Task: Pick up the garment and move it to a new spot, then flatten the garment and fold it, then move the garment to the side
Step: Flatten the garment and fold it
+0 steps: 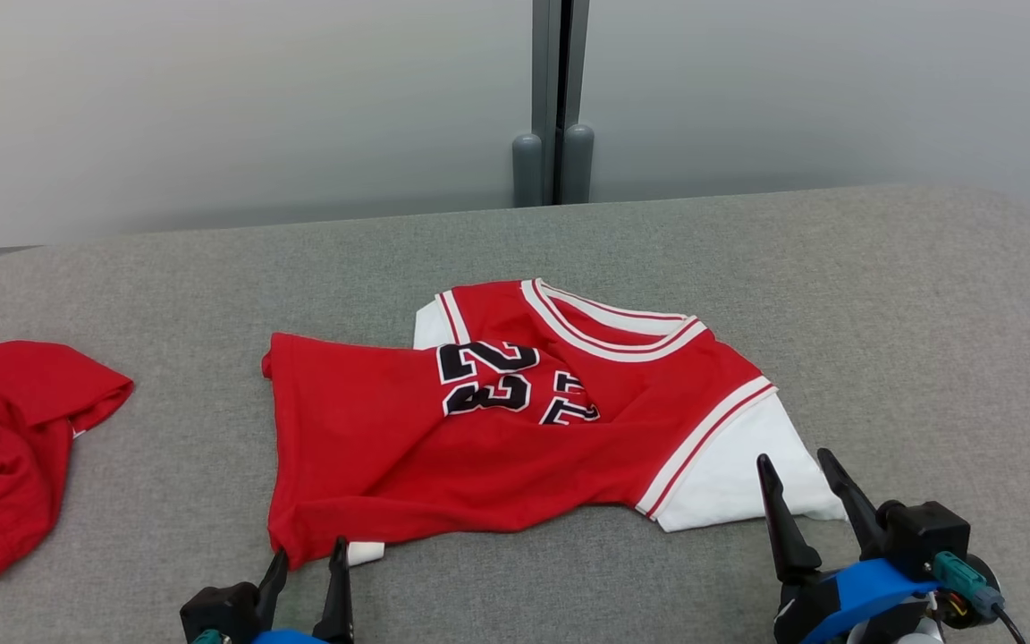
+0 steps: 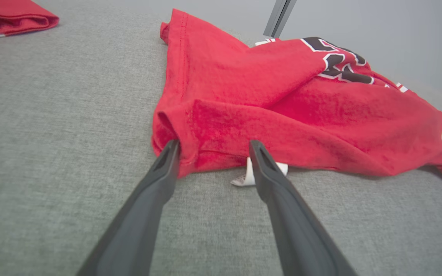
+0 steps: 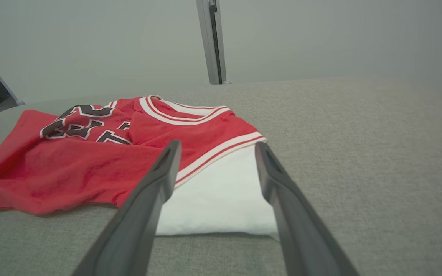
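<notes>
1. The jersey (image 1: 479, 447) lies rumpled near the middle of the grey table (image 1: 908, 295), number side up and collar toward the far edge. A fold runs across the chest.
2. The left claw (image 1: 309, 547) is released, with its fingers spread to either side of the near left hem corner. One tip touches the hem, and the other stands by a small white tag (image 2: 249, 174).
3. The right claw (image 1: 793, 458) is released too and grasps nothing. It is poised at the near edge of the white sleeve (image 1: 738, 483) — whether it touches the cloth I cannot tell.
4. The step in hand looks like taking hold for the lift. A good left grip would catch both hem layers and leave the tag out. The right should bite the sleeve well in from its edge so the cloth does not slip.
5. Raising both sides evenly should let the chest fold drop out.
6. There is bare table to the right and beyond the collar — the safest room for a new spot. On the left another red cloth (image 1: 5, 447) lies well apart by the table's edge, so that side is best avoided.
</notes>
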Motion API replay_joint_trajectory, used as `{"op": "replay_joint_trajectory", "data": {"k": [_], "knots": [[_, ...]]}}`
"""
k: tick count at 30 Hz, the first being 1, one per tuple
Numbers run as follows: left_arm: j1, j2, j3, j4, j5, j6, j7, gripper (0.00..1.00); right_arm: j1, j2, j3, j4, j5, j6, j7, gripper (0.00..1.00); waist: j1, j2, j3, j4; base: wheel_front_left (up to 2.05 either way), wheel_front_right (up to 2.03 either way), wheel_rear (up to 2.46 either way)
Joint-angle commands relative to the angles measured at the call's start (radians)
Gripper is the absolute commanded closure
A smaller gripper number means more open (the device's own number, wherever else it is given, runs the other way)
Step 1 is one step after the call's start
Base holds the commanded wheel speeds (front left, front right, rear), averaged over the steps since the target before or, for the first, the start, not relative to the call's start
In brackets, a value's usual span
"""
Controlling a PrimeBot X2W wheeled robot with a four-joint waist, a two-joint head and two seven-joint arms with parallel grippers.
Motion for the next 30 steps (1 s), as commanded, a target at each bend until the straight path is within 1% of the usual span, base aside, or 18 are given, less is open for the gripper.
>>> {"op": "replay_joint_trajectory", "data": {"k": [1, 2, 4, 11, 12, 13, 14, 15, 16, 17, 18, 19, 24, 30], "knots": [[-0.006, 0.0, -0.006, -0.004, -0.002, -0.006, -0.004, 0.04, -0.01, -0.001, 0.0, 0.0, 0.005, 0.0, -0.003, 0.0, -0.0001, -0.0001, 0.0, 0.002, 0.0, 0.0, 0.0], [-0.006, 0.0, -0.011, -0.003, 0.002, -0.007, -0.004, 0.03, -0.011, -0.001, 0.002, 0.001, 0.005, 0.0, -0.003, 0.0, -0.0001, -0.0001, 0.001, 0.002, 0.0, 0.0, 0.0], [-0.004, 0.0, -0.012, 0.002, 0.009, -0.003, -0.004, 0.08, -0.014, -0.001, 0.004, 0.001, 0.006, 0.0, -0.003, 0.0, -0.0001, -0.0001, 0.002, 0.002, 0.0, 0.0, 0.0], [-0.01, 0.0, -0.002, 0.028, 0.018, 0.02, -0.004, 0.09, -0.02, -0.001, 0.006, 0.006, 0.015, 0.0, -0.003, 0.0, -0.0001, -0.0001, 0.011, -0.002, 0.0, 0.0, 0.0], [-0.013, 0.0, 0.001, 0.03, 0.018, 0.021, -0.004, 0.18, -0.022, -0.001, 0.006, 0.007, 0.015, 0.0, -0.003, 0.0, -0.0001, -0.0001, 0.012, -0.004, 0.0, 0.0, 0.0], [-0.016, 0.0, 0.003, 0.032, 0.019, 0.022, -0.004, 0.3, -0.023, -0.001, 0.007, 0.007, 0.016, 0.0, -0.003, 0.0, -0.0001, -0.0001, 0.014, -0.006, 0.0, 0.0, 0.0], [-0.019, 0.0, 0.007, 0.032, 0.02, 0.021, -0.004, 0.47, -0.025, -0.001, 0.008, 0.007, 0.016, 0.0, -0.003, 0.0, -0.0001, -0.0001, 0.016, -0.008, 0.0, 0.0, 0.0], [-0.023, 0.0, 0.011, 0.033, 0.022, 0.021, -0.004, 0.56, -0.025, -0.001, 0.009, 0.005, 0.017, 0.0, -0.003, 0.0, -0.0001, -0.0001, 0.017, -0.01, 0.0, 0.0, 0.0], [-0.026, 0.0, 0.015, 0.034, 0.026, 0.022, -0.004, 0.72, -0.025, -0.001, 0.009, 0.004, 0.017, 0.0, -0.003, 0.0, -0.0001, -0.0001, 0.019, -0.011, 0.0, 0.0, 0.0], [-0.028, 0.0, 0.018, 0.035, 0.028, 0.023, -0.004, 0.78, -0.025, -0.001, 0.008, 0.004, 0.017, 0.0, -0.003, 0.0, -0.0001, -0.0001, 0.02, -0.012, 0.0, 0.0, 0.0], [-0.029, 0.0, 0.02, 0.036, 0.029, 0.025, -0.004, 0.91, -0.025, -0.001, 0.005, 0.006, 0.017, 0.0, -0.003, 0.0, -0.0001, -0.0001, 0.022, -0.013, 0.0, 0.0, 0.0], [-0.031, 0.0, 0.022, 0.037, 0.032, 0.03, -0.004, 1.0, -0.025, -0.001, 0.002, 0.009, 0.017, 0.0, -0.003, 0.0, -0.0001, -0.0001, 0.024, -0.014, 0.0, 0.0, 0.0], [-0.044, 0.0, 0.029, 0.037, 0.037, 0.036, -0.004, 1.0, -0.028, -0.001, -0.032, 0.039, 0.022, 0.0, -0.003, 0.0, -0.0001, -0.0001, 0.034, -0.014, 0.0, 0.0, 0.0], [-0.042, 0.0, 0.024, 0.032, 0.043, 0.028, -0.004, 1.0, -0.057, -0.001, -0.108, 0.134, 0.005, 0.0, -0.003, 0.0, -0.0001, -0.0001, 0.046, 0.008, 0.0, 0.0, 0.0]]}}
